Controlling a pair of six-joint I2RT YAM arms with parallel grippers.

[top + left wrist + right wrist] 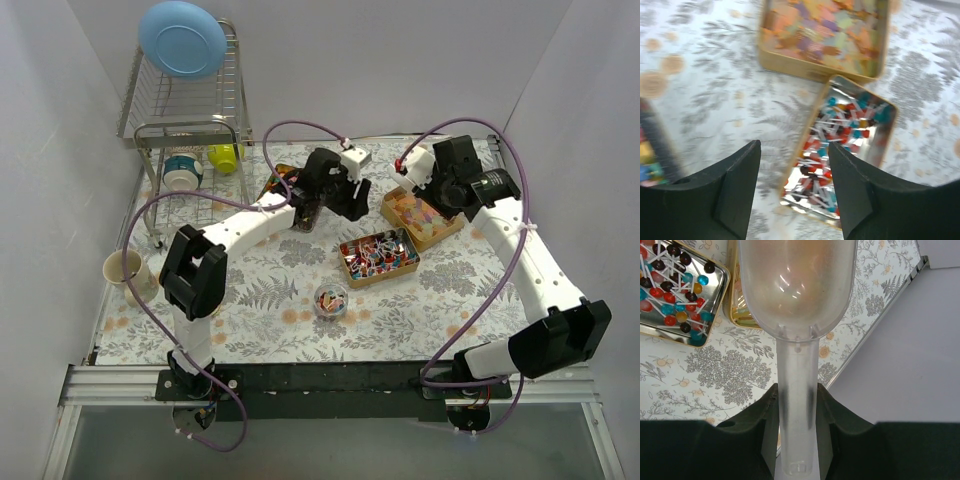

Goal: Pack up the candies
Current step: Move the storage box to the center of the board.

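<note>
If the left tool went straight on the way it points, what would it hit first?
Likely the silver tin of lollipops, whose near edge shows inside the open left tool; depth is unclear, so possibly the tablecloth beside it.

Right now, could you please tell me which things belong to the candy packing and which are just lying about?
For the job: red-and-blue candy tin, orange candy tin, small candy bowl, scoop in the right gripper.
Lying about: dish rack, blue plate, paper cup.
</note>
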